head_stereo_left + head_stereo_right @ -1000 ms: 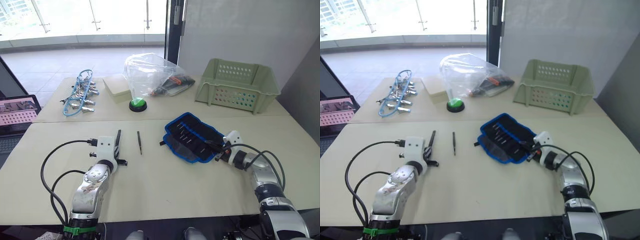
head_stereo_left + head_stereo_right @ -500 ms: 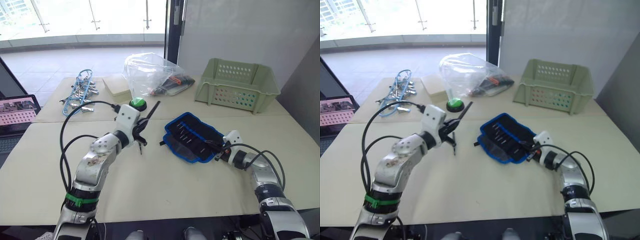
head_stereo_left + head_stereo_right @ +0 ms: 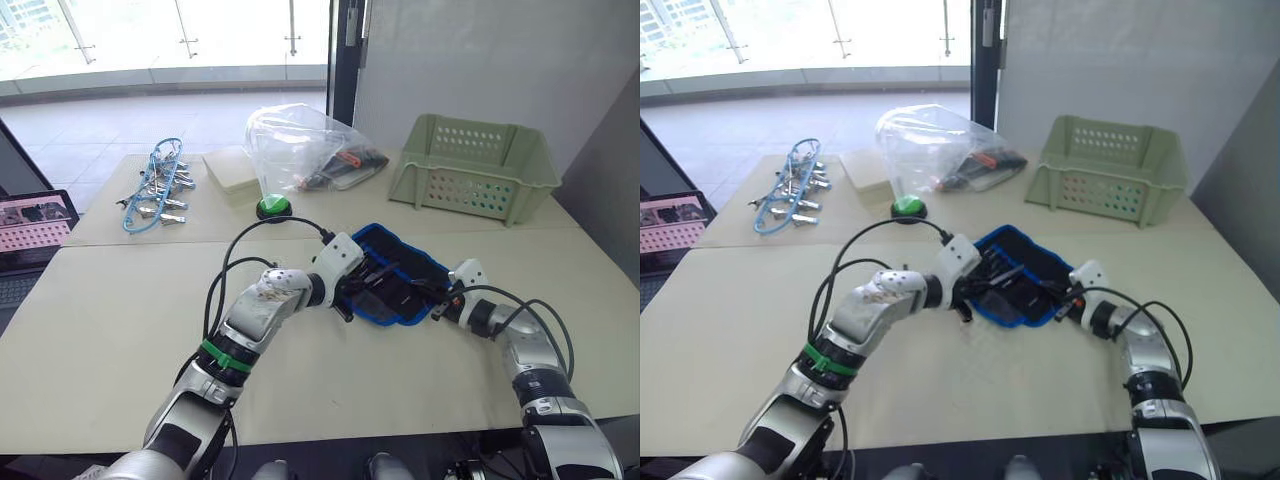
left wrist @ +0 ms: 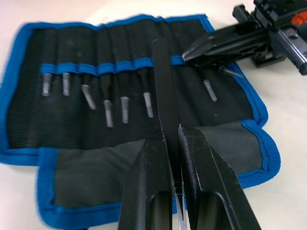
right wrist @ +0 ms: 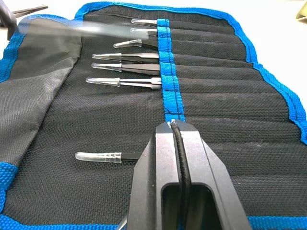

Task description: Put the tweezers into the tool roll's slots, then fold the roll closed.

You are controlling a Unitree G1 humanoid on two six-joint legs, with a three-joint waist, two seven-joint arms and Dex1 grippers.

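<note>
The tool roll point(image 3: 405, 272) lies open on the table, black with blue edging, and several tweezers point(image 4: 107, 111) sit in its slots point(image 5: 165, 72) with clear-capped tips showing. My left gripper point(image 4: 171, 136) is shut on one more black tweezer point(image 4: 164, 81), held over the roll and pointing at an empty slot. In the head views that gripper point(image 3: 362, 284) hovers at the roll's near left part. My right gripper point(image 5: 171, 124) is shut on the roll's blue slot band at the roll's right end point(image 3: 441, 297).
Along the back of the table stand a clear plastic bag point(image 3: 300, 145), a green button point(image 3: 274, 207), a pale green basket point(image 3: 470, 170), a beige box point(image 3: 232, 172) and silver clamps on blue cord point(image 3: 155, 190). A laptop point(image 3: 35, 225) sits far left.
My left arm swung right from the table's left side and carried the tweezer it already held over the roll. The right gripper stayed put.
</note>
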